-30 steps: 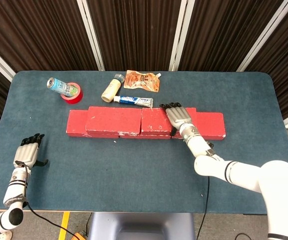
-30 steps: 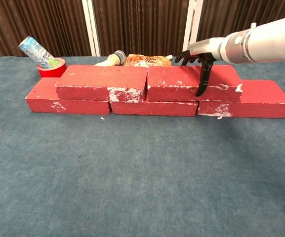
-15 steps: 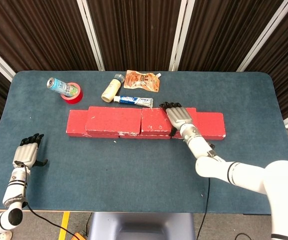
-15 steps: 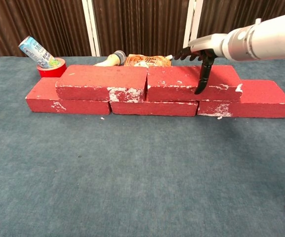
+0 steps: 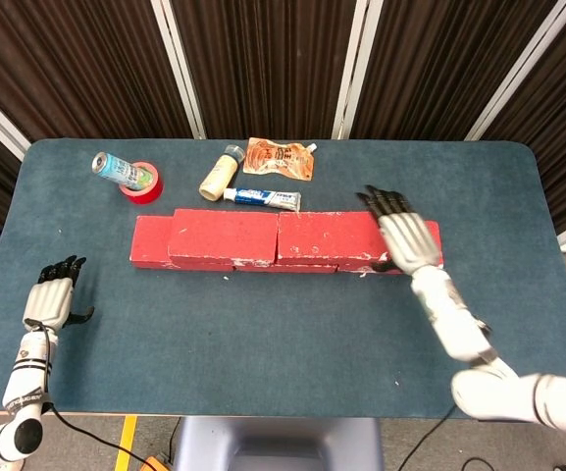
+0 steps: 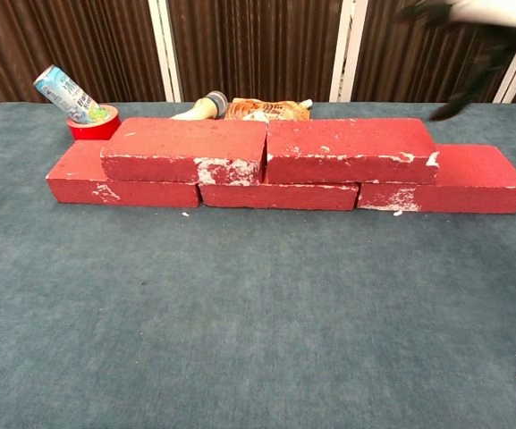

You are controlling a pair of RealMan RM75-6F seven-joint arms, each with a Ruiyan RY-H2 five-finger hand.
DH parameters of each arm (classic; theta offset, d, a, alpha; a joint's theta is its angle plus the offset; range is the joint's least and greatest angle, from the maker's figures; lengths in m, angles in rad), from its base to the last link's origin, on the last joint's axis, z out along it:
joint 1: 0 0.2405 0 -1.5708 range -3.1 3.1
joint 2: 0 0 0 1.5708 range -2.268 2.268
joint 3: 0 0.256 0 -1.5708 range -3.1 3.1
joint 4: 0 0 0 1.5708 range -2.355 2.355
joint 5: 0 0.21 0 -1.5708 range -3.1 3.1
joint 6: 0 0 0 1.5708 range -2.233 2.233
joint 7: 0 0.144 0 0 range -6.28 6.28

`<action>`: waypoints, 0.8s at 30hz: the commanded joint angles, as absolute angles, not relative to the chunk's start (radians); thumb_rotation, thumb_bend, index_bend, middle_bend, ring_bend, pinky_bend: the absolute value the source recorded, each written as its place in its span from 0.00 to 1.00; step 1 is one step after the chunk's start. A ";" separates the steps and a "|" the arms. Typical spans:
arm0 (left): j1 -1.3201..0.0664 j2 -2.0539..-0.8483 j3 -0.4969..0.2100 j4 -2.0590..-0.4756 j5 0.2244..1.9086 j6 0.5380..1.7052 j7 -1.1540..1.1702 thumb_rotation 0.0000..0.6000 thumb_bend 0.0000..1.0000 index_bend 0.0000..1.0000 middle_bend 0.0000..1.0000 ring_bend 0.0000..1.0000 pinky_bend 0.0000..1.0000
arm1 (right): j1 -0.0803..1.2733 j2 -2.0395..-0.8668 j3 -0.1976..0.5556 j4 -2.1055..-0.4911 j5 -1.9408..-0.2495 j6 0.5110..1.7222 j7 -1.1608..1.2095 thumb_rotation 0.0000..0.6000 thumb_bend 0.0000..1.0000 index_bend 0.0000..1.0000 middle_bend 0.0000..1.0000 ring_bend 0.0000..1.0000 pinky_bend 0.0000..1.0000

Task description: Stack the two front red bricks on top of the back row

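Two red bricks lie side by side on top of the back row: the left top brick point(image 6: 184, 150) point(image 5: 224, 235) and the right top brick point(image 6: 351, 150) point(image 5: 327, 235). The back row's bricks point(image 6: 441, 180) point(image 5: 150, 242) stick out at both ends beneath them. My right hand point(image 5: 405, 238) point(image 6: 472, 36) hovers above the row's right end, blurred by motion, fingers spread, holding nothing. My left hand point(image 5: 51, 297) rests low at the table's left front, fingers apart and empty; the chest view does not show it.
Behind the bricks lie a can point(image 5: 116, 169) leaning on a red tape roll point(image 5: 145, 183), a cream tube point(image 5: 218, 175), a toothpaste tube point(image 5: 263, 197) and an orange pouch point(image 5: 281, 158). The blue table point(image 5: 263, 324) has open cloth in front of the row.
My right hand has lifted off the right top brick and swung right and upward. The bricks have stayed put. The left hand has barely moved.
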State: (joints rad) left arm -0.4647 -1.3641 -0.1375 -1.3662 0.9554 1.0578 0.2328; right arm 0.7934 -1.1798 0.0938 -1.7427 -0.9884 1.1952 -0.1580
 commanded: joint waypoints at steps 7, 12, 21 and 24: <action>-0.402 -1.341 -0.164 -1.408 1.120 1.244 0.119 1.00 0.30 0.00 0.00 0.00 0.05 | 0.369 -1.183 -0.118 -1.676 -1.404 1.605 -0.015 1.00 0.00 0.00 0.08 0.00 0.00; -0.363 -1.303 -0.151 -1.467 1.162 1.308 0.134 1.00 0.31 0.00 0.00 0.00 0.05 | 0.298 -1.244 -0.144 -1.587 -1.437 1.607 -0.004 1.00 0.00 0.00 0.09 0.00 0.00; -0.307 -1.287 -0.134 -1.492 1.178 1.349 0.125 1.00 0.31 0.00 0.00 0.00 0.05 | 0.240 -1.290 -0.111 -1.496 -1.446 1.572 0.088 1.00 0.00 0.01 0.09 0.00 0.00; -0.305 -1.291 -0.141 -1.503 1.182 1.350 0.119 1.00 0.31 0.00 0.00 0.00 0.05 | 0.228 -1.294 -0.098 -1.491 -1.453 1.567 0.097 1.00 0.00 0.01 0.09 0.00 0.00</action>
State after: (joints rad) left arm -0.3072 -1.2895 -0.1388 -1.4982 1.1798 1.3486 0.1230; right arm 0.2330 -1.2913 -0.1025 -1.4938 -1.4496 1.5699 0.0937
